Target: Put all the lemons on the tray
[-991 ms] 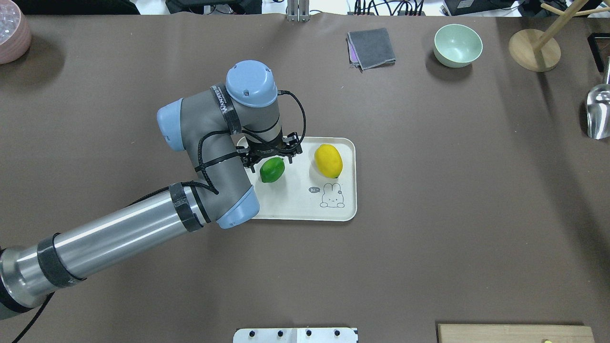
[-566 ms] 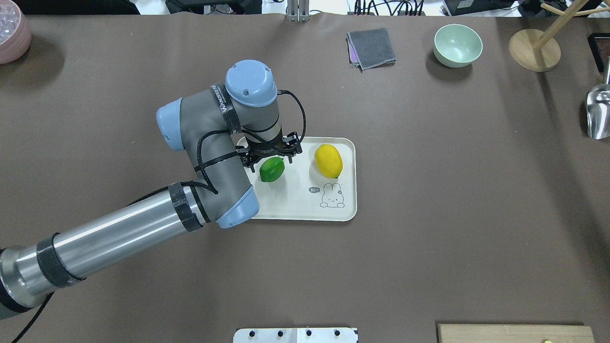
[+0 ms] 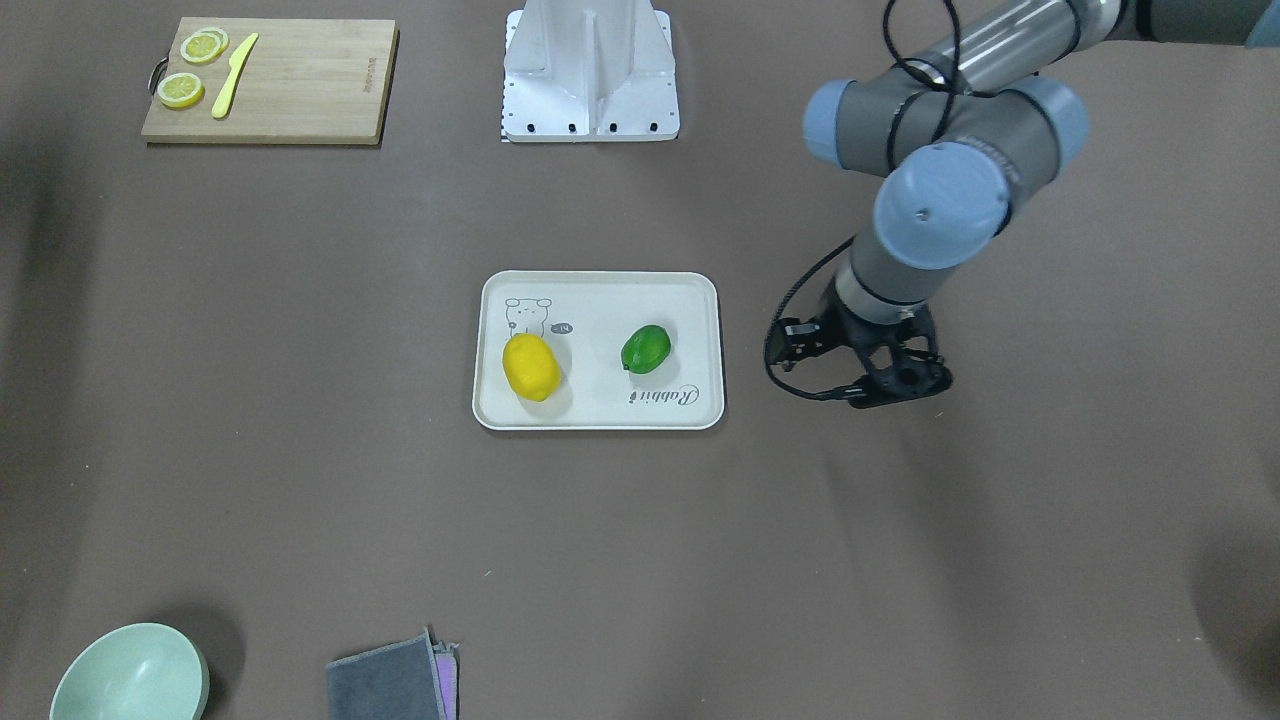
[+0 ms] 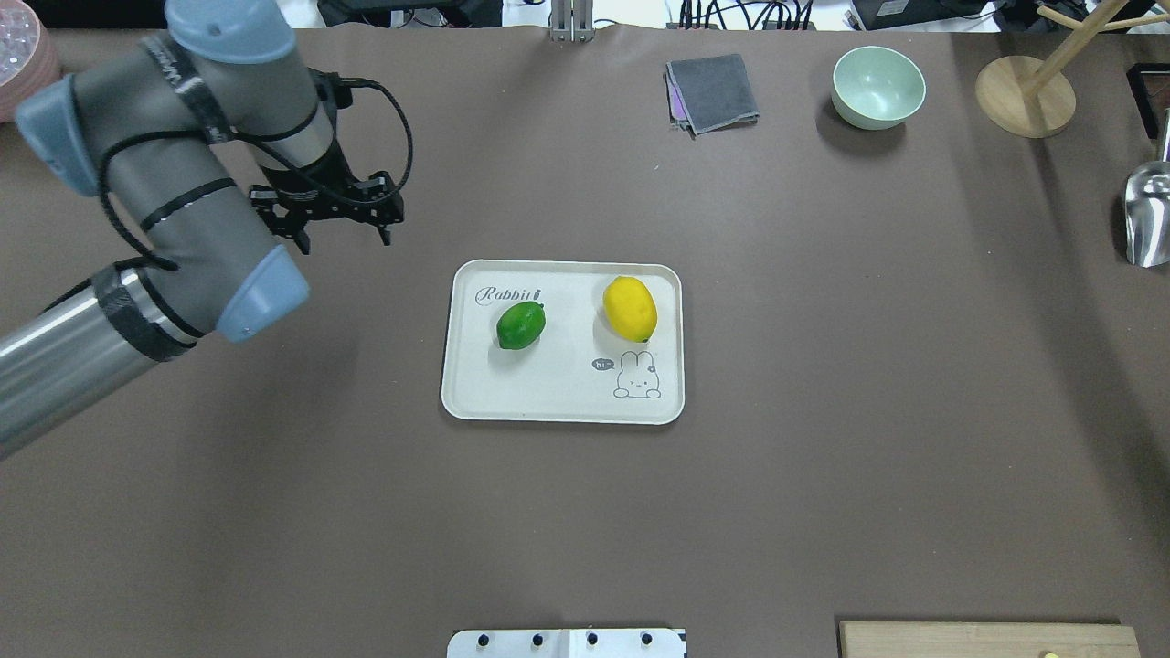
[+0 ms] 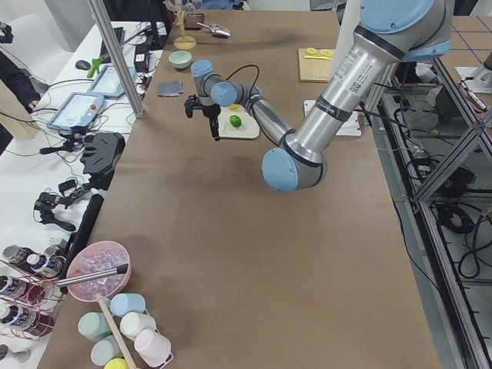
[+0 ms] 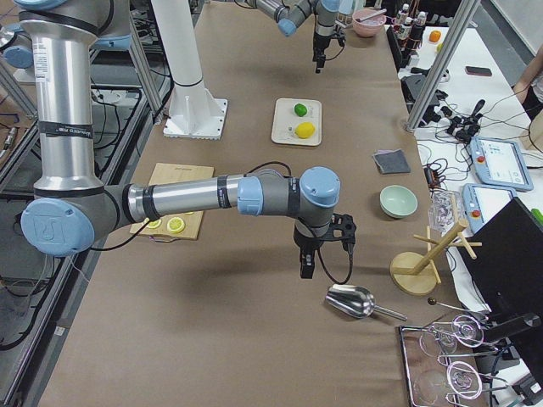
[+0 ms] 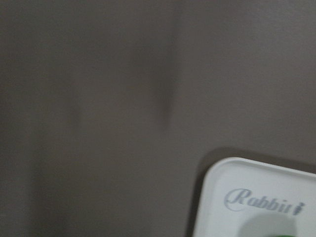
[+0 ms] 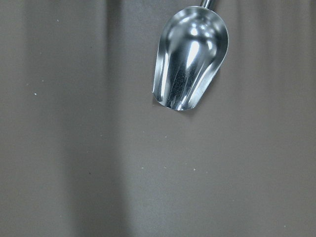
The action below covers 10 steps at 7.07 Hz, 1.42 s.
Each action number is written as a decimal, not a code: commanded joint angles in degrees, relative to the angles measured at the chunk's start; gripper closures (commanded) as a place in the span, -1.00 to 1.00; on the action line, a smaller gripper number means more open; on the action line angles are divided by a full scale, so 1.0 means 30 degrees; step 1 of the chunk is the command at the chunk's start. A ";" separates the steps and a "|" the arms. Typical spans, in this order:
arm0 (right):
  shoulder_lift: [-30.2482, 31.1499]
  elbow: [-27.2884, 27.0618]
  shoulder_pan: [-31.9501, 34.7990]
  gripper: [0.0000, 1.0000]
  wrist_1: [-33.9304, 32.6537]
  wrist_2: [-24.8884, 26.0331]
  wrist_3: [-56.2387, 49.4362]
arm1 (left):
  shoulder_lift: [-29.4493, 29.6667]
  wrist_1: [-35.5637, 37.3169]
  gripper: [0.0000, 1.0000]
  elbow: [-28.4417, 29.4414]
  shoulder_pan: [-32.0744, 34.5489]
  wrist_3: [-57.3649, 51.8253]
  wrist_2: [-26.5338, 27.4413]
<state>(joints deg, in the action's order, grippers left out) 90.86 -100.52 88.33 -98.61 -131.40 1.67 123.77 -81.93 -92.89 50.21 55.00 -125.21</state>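
Observation:
The yellow lemon (image 4: 630, 308) and the green lemon (image 4: 521, 325) both lie on the off-white tray (image 4: 558, 393) at the table's middle, apart from each other. They also show in the front view: yellow lemon (image 3: 530, 367), green lemon (image 3: 646, 349), tray (image 3: 600, 295). My left gripper (image 4: 343, 239) is open and empty, above the table to the left of and beyond the tray. The blurred left wrist view shows the tray's corner (image 7: 256, 197). My right gripper (image 6: 307, 267) shows only in the right side view, near a metal scoop; it is open.
A green bowl (image 4: 877, 87), a grey cloth (image 4: 712, 92), a wooden stand (image 4: 1024, 96) and a metal scoop (image 4: 1148, 215) are at the back right. A pink bowl (image 4: 23, 64) is back left. A cutting board (image 3: 270, 80) holds lemon slices and a knife.
My left arm has pulled away from over the green lemon, to the left and toward the table's far side. The green lemon stays on the tray.

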 commanded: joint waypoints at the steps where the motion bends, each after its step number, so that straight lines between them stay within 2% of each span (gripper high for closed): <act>1: 0.0035 0.0049 0.0000 -1.00 -0.0030 -0.0028 0.0001 | -0.3069 -0.0022 -0.96 -0.0473 0.1887 -0.3549 -0.0391; 3: 0.0502 0.0079 -0.0029 -1.00 0.0086 -0.0203 0.0088 | -0.5620 -0.0141 -0.96 -0.0238 0.4403 -0.7300 -0.0653; 4: 0.0621 0.0079 -0.0029 -1.00 0.0087 -0.0146 0.0089 | -0.6880 -0.0141 -0.96 -0.0064 0.6011 -0.9752 -0.1642; 6: 0.0738 0.0021 -0.0029 -1.00 0.0087 -0.0175 0.0060 | -0.8525 0.0179 -0.96 0.0784 0.9235 -1.4444 -0.2440; 10: 0.1149 -0.0126 -0.0029 -1.00 0.0116 -0.0117 0.0030 | -1.2159 -0.0054 -0.96 0.0993 1.2170 -1.8670 -0.2882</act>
<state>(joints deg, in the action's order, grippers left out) 94.20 -100.79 88.31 -98.27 -131.85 1.76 90.12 -82.03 -90.04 83.62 3.40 -133.44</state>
